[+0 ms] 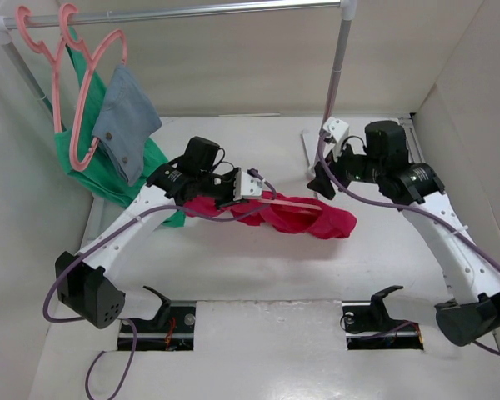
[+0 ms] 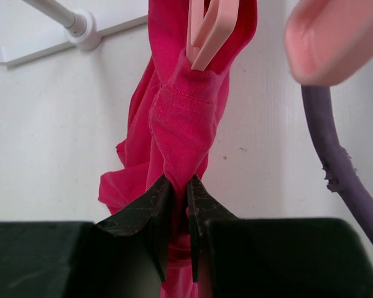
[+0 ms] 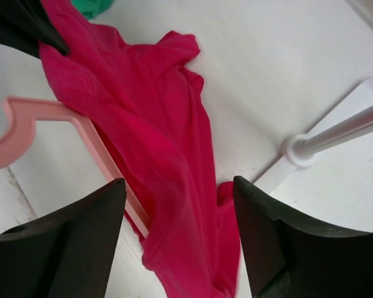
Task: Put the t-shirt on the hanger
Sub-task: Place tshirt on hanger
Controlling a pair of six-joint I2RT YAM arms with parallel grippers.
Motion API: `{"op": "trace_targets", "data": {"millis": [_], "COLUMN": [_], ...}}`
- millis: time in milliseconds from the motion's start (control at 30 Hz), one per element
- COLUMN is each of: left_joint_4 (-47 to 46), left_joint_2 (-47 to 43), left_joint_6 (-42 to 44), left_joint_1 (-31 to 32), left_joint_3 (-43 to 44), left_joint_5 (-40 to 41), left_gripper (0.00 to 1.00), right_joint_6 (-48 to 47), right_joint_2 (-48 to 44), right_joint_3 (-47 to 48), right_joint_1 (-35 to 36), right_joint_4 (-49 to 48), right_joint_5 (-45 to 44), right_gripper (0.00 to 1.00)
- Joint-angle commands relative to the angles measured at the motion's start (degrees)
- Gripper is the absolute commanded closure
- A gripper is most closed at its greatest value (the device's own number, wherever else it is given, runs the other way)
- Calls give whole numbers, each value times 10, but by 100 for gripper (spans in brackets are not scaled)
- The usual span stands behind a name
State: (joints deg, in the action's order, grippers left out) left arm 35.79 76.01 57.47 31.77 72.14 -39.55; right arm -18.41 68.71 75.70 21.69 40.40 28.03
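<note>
The crimson-pink t-shirt (image 1: 307,220) is held up bunched over the table between the arms. The salmon-pink hanger (image 1: 290,202) lies partly inside it, its bar sticking out of the cloth. My left gripper (image 1: 231,198) is shut on a fold of the t-shirt (image 2: 180,118) at its left end. The hanger's frame (image 2: 206,32) enters the cloth just beyond the jaws, and its blurred hook (image 2: 329,38) is close to the camera. My right gripper (image 1: 322,180) is open and empty, hovering above the t-shirt (image 3: 155,130) and the hanger (image 3: 90,133), touching neither.
A clothes rail (image 1: 175,12) spans the back, with its pole (image 1: 338,67) and white foot (image 1: 310,150) at right. Two pink hangers at back left carry a green garment (image 1: 108,171) and a grey-blue denim garment (image 1: 125,121). Purple cables trail from both arms.
</note>
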Motion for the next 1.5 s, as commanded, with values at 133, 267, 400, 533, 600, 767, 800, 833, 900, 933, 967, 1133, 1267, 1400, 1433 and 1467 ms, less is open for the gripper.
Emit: {"op": "trace_targets", "data": {"millis": [133,267,400,533,600,767,800,833,900,933,967,1133,1267,1400,1433,1467], "left_joint_4": [-6,-12,-12,-12,-12,-1,-1,-10,-36,-47,-61,-96,-138,-160,-167,-181], "left_joint_2": [-2,-2,-2,-2,-2,-2,-2,-2,-2,-2,-2,-2,-2,4,4,4], "left_joint_6": [4,-7,-7,-13,-19,-11,-11,-11,-18,-23,-23,-57,-98,-139,-161,-170], "left_joint_1": [-25,-30,-36,-36,-41,-47,-57,-67,-92,-106,-106,-111,-111,-111,-111,-111], "left_joint_3": [27,33,33,33,39,39,32,32,26,17,10,10,5,12,18,18], "left_joint_5": [-64,-76,-81,-100,-105,-44,-19,-12,2,15,39,55,62,48,47,47], "left_gripper": [100,100,100,100,100,100,100,100,100,100,100,100,80,47,45,45], "right_joint_6": [-92,-92,-87,-57,-44,-43,-49,-49,-49,-49,-49,-49,-54,-54,-54,-54], "right_joint_2": [17,30,36,57,66,43,18,4,-24,-52,-66,-135,-141,-131,-131,-124], "right_joint_3": [55,-5,-49,-49,-49,-52,-63,-70,-78,-84,-84,-84,-78,-57,-48,-37], "right_joint_1": [99,139,145,145,140,140,134,134,118,112,106,43,23,18,18,18], "right_joint_4": [55,12,-41,-90,-103,-103,-87,-78,-53,-29,-17,43,58,64,64,71], "right_joint_5": [4,4,-26,-92,-98,-93,-87,-87,-87,-87,-92,-71,-40,-18,-11,-10], "right_gripper": [24,25,25,44,68,100,100,100,100,100,100,100,100,100,100,100]}}
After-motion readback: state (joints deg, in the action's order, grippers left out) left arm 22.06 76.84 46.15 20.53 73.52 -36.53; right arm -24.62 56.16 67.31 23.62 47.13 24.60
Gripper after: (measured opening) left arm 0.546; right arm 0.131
